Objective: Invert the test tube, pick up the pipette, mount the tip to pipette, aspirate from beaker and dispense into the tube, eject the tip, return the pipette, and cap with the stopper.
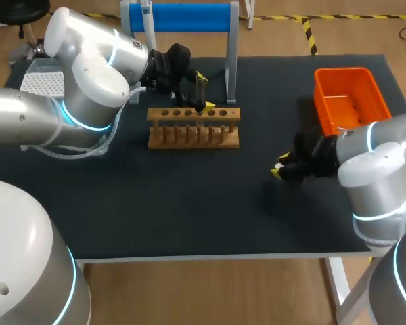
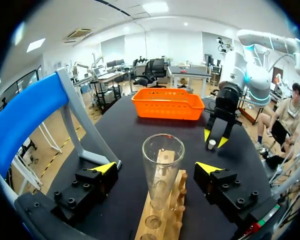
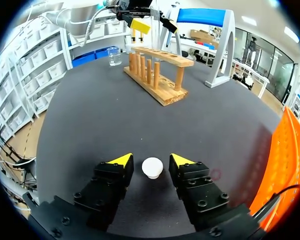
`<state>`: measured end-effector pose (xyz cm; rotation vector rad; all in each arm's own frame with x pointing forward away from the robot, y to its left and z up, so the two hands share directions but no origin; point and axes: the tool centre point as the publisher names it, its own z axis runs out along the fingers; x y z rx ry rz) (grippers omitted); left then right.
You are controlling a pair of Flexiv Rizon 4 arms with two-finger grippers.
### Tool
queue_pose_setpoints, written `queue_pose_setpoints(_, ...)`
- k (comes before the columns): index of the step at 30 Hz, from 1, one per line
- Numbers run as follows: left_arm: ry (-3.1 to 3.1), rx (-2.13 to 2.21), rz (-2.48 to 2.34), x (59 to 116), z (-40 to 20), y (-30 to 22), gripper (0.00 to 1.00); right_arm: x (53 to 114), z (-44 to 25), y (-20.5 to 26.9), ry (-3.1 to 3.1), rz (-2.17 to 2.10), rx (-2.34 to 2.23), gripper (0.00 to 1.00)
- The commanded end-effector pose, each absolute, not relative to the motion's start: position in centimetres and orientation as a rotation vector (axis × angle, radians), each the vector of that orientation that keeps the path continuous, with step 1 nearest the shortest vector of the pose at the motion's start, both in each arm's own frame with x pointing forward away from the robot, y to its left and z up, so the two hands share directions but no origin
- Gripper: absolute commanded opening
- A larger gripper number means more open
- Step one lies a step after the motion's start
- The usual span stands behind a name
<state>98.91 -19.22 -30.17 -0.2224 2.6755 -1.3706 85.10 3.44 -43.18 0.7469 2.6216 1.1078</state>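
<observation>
Test tube [image 2: 162, 162]: clear glass, upright, open mouth uppermost, its base seated in a hole of the wooden rack [image 2: 165, 217]. Stopper [image 3: 152, 167]: small, white and round, lying on the dark table [image 3: 90, 130], well apart from the rack and nearer the orange basket [image 3: 285, 165]. Beaker [image 3: 114, 56]: small, clear, upright on the table just beyond the rack's far end; its contents cannot be made out. Pipette [image 1: 146, 17]: pale, hanging upright on the blue stand [image 1: 186, 17] at the table's rear. Tip box [image 1: 40, 81]: white, dotted top, at the rear corner.
</observation>
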Motion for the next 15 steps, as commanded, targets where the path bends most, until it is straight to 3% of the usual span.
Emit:
queue_pose_setpoints(1, 2.678, -0.222, -1.371, 99.01, -30.2, -19.27, 1.0, 85.23, -43.18, 3.52, 2.631, 1.096, 0.749, 0.45)
queue_pose_setpoints(3, 2.678, -0.222, -1.371, 99.01, -30.2, -19.27, 1.0, 85.24, -43.2, 3.53, 2.632, 1.094, 0.751, 0.44)
queue_pose_setpoints(10, 2.678, -0.222, -1.371, 99.01, -30.2, -19.27, 1.0, 85.32, -43.28, 3.55, 2.636, 1.089, 0.751, 0.25)
queue_pose_setpoints(13, 2.678, -0.222, -1.371, 99.01, -30.2, -19.27, 1.0, 85.36, -43.31, 3.58, 2.637, 1.087, 0.752, 0.03)
queue_pose_setpoints(15, 2.678, -0.222, -1.371, 99.01, -30.2, -19.27, 1.0, 85.37, -43.32, 3.58, 2.639, 1.086, 0.752, 0.0)
